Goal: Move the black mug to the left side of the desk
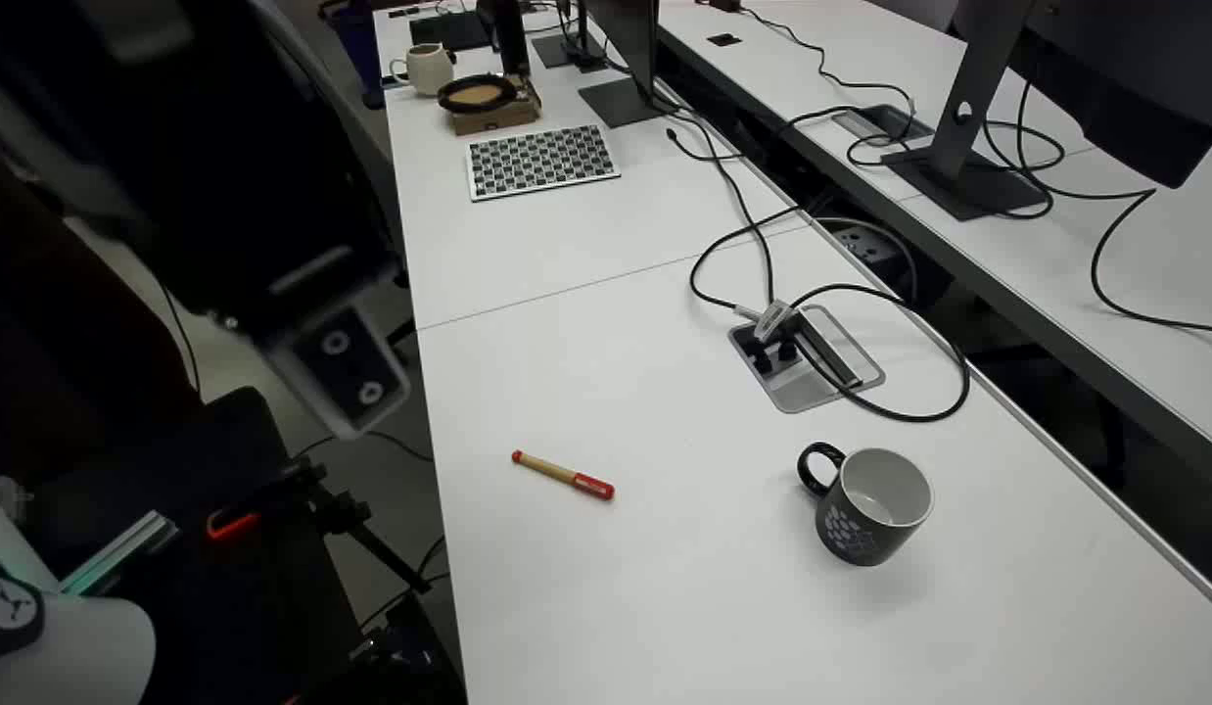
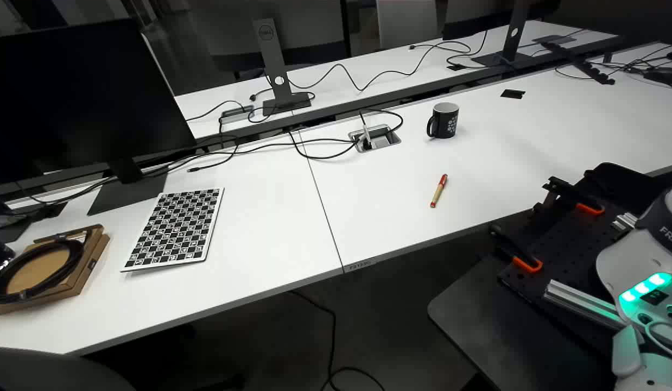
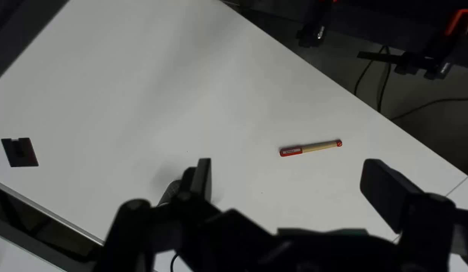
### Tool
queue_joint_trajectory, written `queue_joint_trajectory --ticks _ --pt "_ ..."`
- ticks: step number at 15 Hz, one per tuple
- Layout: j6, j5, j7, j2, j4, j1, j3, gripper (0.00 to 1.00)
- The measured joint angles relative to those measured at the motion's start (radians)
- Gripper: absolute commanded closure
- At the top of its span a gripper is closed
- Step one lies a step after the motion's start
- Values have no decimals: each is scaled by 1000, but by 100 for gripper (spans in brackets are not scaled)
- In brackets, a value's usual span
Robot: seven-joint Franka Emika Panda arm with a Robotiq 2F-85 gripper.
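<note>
A: Where is the black mug (image 1: 865, 514) being found?

B: In both exterior views it is being seen upright on the white desk (image 1: 606, 607), closer to the edge facing the parallel desk (image 1: 1174, 255) than to the robot-side edge. Its handle (image 1: 805, 470) is being noted on the side toward the metallic cable-port box (image 1: 807, 392).

A: What is being read for the gripper (image 3: 287, 164)?

B: Its fingers (image 3: 381, 192) are being shown spread wide in the wrist view; nothing is being gripped.

A: Is contact with the mug being logged?

B: The gripper is being seen well apart from it. In the wrist view the mug is being mostly hidden by one finger.

A: What else is being entered?

B: A red-and-tan marker (image 1: 564, 476) is being recorded flat on the desk, between mug and robot-side edge. Mug, marker and box are being seen on one side of the seam (image 1: 567, 289), a checkered board (image 2: 176, 228) on the other.
</note>
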Motion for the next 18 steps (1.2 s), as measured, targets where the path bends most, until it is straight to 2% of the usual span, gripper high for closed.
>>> queue_joint_trajectory --ticks 14,18 --pt "-1 4 -16 0 0 27 4 0" --pt "0 72 46 2 -2 52 27 0"
